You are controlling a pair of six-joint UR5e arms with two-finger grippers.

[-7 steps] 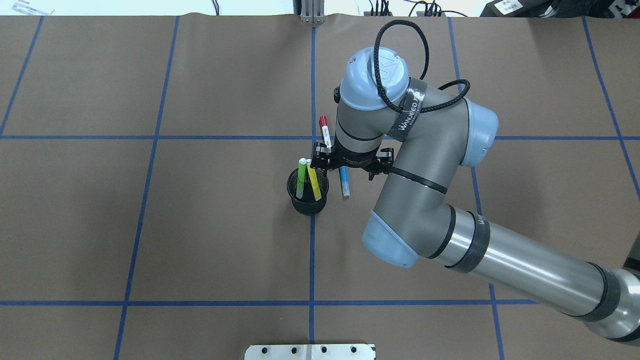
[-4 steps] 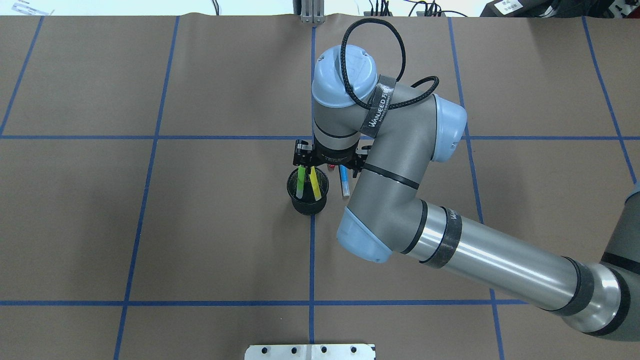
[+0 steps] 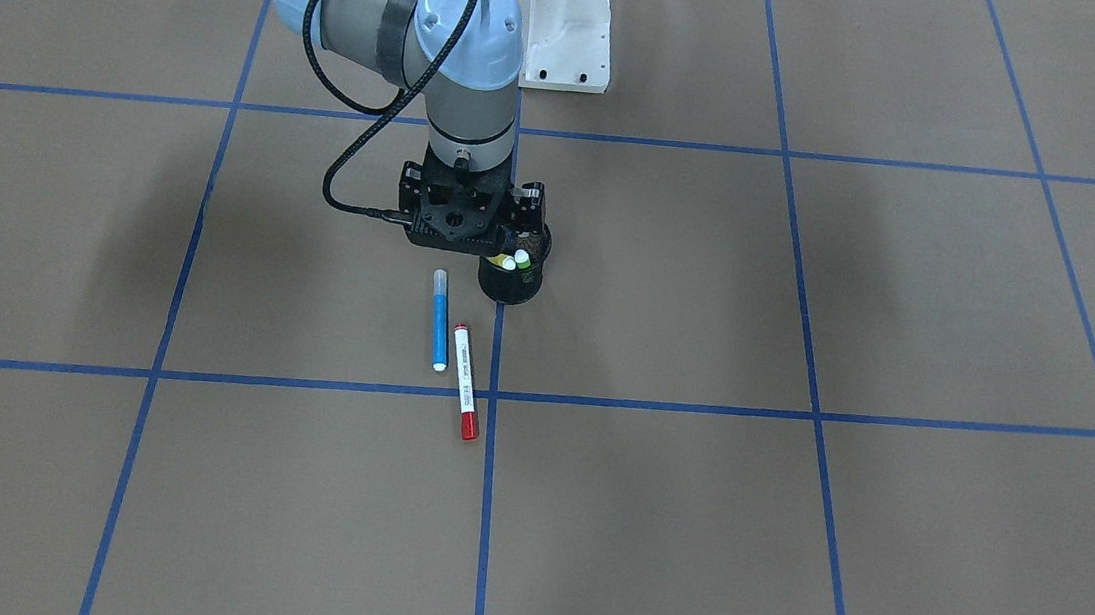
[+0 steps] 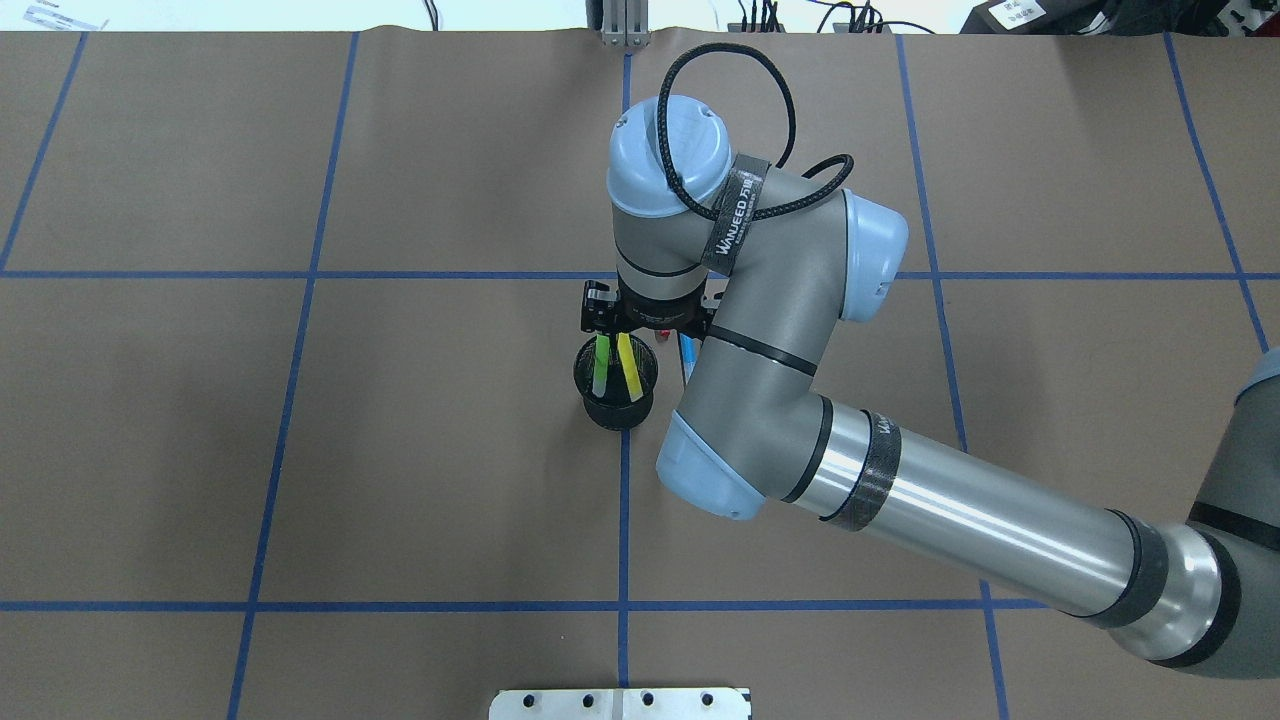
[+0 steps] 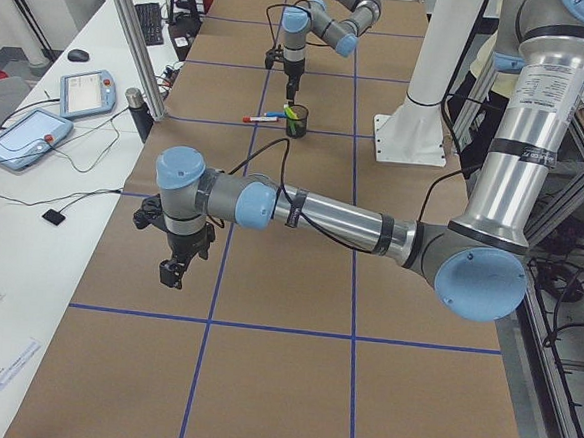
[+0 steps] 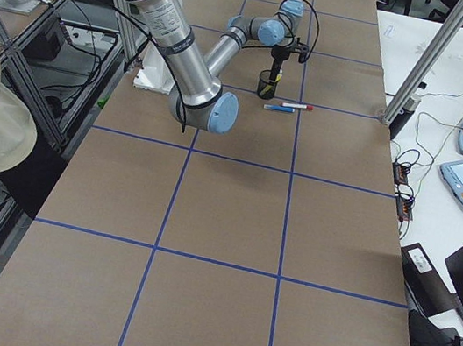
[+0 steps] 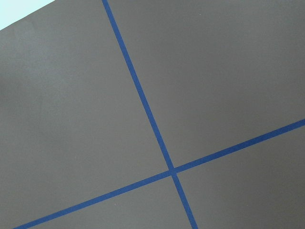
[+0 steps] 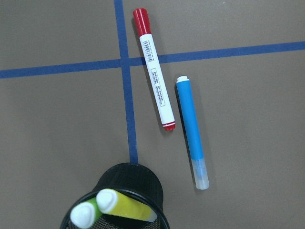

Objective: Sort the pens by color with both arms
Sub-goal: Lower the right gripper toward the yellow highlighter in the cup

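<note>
The green pen (image 8: 83, 215) and the yellow pen (image 8: 125, 206) stand leaning in the black mesh cup (image 8: 128, 179), almost directly below my right gripper (image 3: 471, 230). I cannot tell whether its fingers are apart or together, because no view shows them clearly. Just past the cup, on the side away from the arm's base, the blue pen (image 8: 190, 129) and the red-capped pen (image 8: 155, 90) lie flat on the table (image 3: 787, 532), close together but not touching.

I judge all four to be light, stiff and smooth-barrelled, and likely to roll. I'd pinch the flat ones across mid-barrel and the upright ones just below their caps. The cup looks light enough to tip.

My left gripper (image 5: 173, 271) hangs well apart from everything, and it is wide open.
</note>
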